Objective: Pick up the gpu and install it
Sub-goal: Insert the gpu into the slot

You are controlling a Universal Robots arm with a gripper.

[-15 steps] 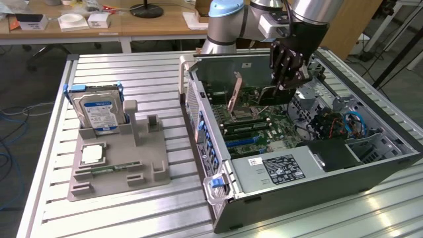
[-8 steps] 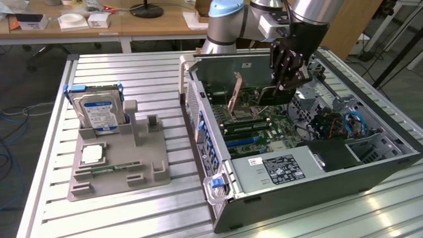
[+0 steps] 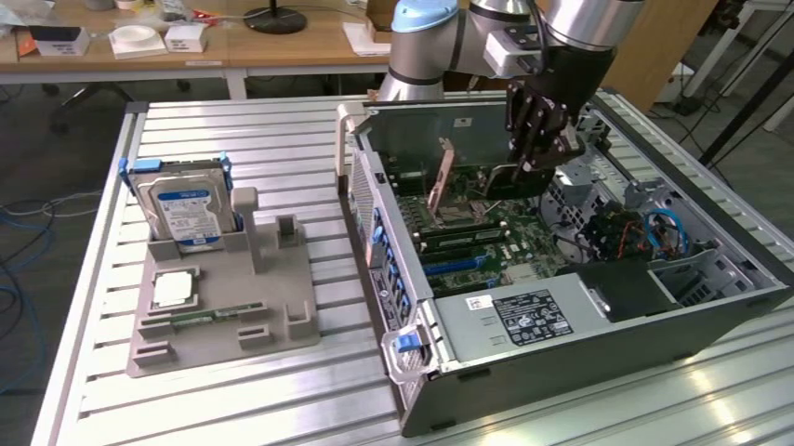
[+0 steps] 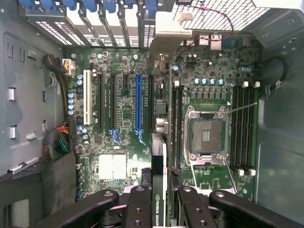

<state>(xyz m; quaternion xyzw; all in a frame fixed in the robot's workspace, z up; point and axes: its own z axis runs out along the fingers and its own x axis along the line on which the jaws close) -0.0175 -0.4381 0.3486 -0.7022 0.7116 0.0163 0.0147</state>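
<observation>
Over the motherboard point(image 4: 123, 118) inside the open computer case point(image 3: 559, 372), gpu point(image 4: 159, 156) clenched edge-down in the claw point(image 4: 160, 197). Probably light, stiff, fragile; best pinched along the top edge, away from its connector edge.

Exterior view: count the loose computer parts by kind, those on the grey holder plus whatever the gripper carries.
hard drive: 1
processor chip: 1
memory stick: 1
gpu, held in the gripper over the open case: 1
Total: 4
</observation>
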